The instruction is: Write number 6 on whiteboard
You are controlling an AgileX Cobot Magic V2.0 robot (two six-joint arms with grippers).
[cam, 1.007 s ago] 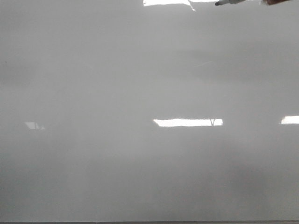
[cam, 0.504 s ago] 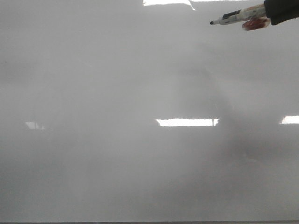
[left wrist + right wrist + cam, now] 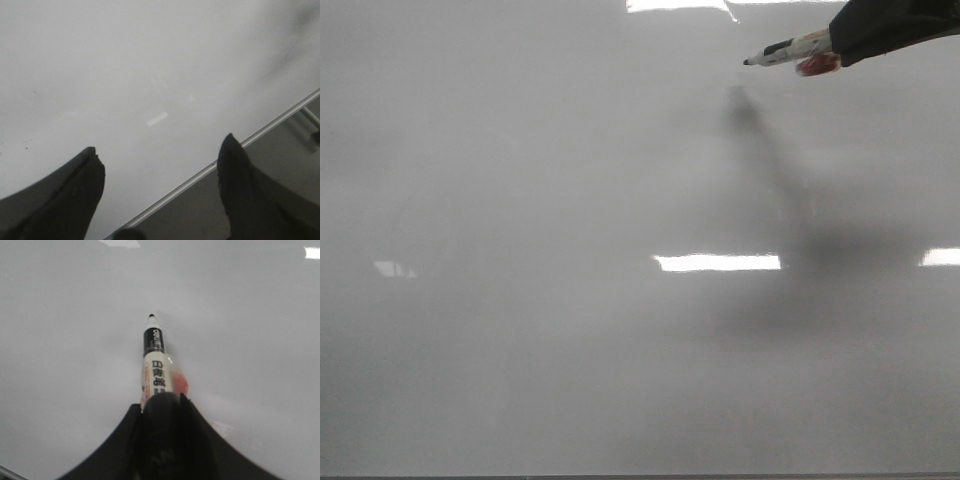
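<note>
The grey-white whiteboard (image 3: 570,200) fills the front view and bears no ink; no number 6 shows. My right gripper (image 3: 840,45) comes in from the upper right, shut on a white and black marker (image 3: 785,50) whose tip points left, above the board; its shadow lies on the board below the tip. In the right wrist view the marker (image 3: 156,365) sticks out from the shut gripper (image 3: 162,400), tip over bare board (image 3: 75,340). My left gripper (image 3: 160,152) is open and empty over the whiteboard (image 3: 125,65) near its metal edge (image 3: 260,135).
Bright rectangular light reflections (image 3: 718,262) lie on the board. The board's thin dark lower edge (image 3: 640,477) runs along the bottom of the front view. Beyond the metal edge in the left wrist view is a grey surface (image 3: 295,160).
My right gripper with the marker has come further into the front view from the upper right, moving left and down. A dark shadow has appeared on the board under it.
</note>
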